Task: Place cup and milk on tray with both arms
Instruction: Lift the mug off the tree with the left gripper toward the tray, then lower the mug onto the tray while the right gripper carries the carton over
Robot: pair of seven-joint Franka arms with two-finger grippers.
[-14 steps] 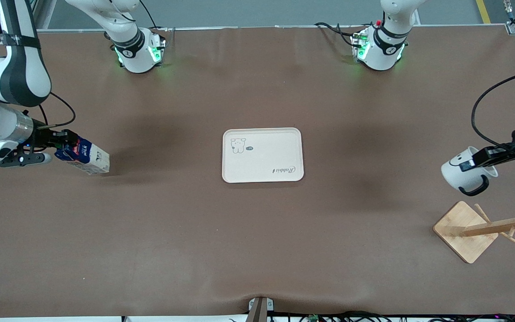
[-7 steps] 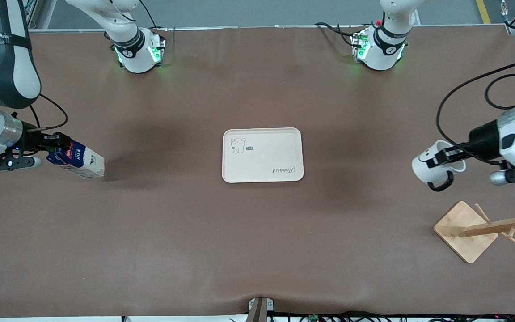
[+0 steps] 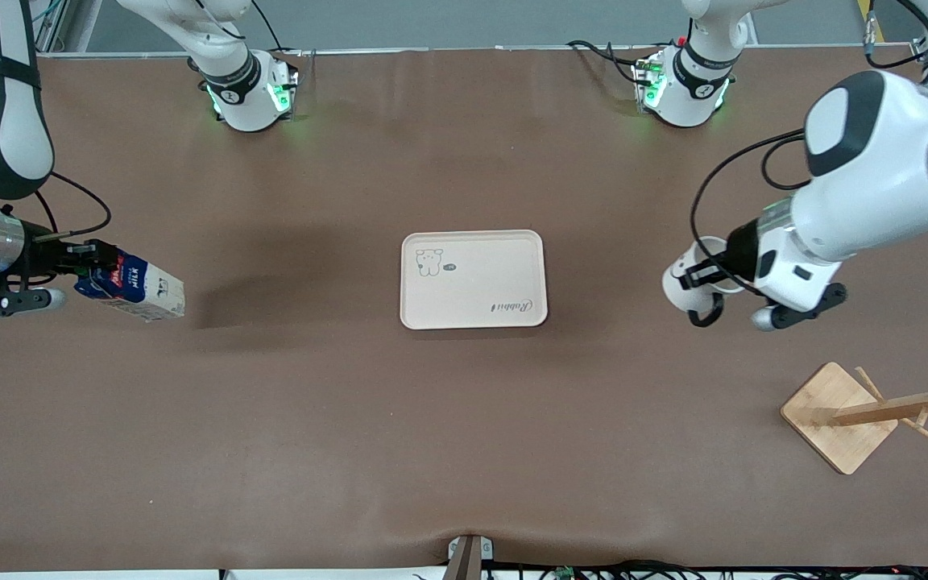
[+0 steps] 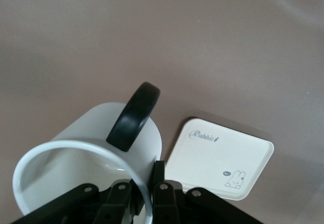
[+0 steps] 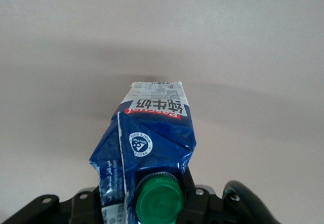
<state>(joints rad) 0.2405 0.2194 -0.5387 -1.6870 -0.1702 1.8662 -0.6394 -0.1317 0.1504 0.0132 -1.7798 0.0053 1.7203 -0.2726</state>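
The cream tray [image 3: 474, 279] lies flat mid-table; it also shows in the left wrist view [image 4: 220, 163]. My left gripper [image 3: 702, 275] is shut on the rim of the white cup [image 3: 688, 283] and holds it in the air over the cloth between the tray and the left arm's end. In the left wrist view the cup [image 4: 96, 148] shows its black handle, one finger inside the rim and one outside. My right gripper [image 3: 85, 262] is shut on the top of the blue and white milk carton [image 3: 138, 288], tilted in the air over the right arm's end. Its green cap [image 5: 159, 199] sits between the fingers.
A wooden mug rack [image 3: 875, 411] with a square base stands near the left arm's end, nearer the front camera than the cup. The two lit arm bases [image 3: 250, 93] stand along the table's back edge. Brown cloth covers the table.
My left gripper has carried the cup from the table's end toward the tray. My right gripper has drawn the milk carton slightly toward the right arm's end.
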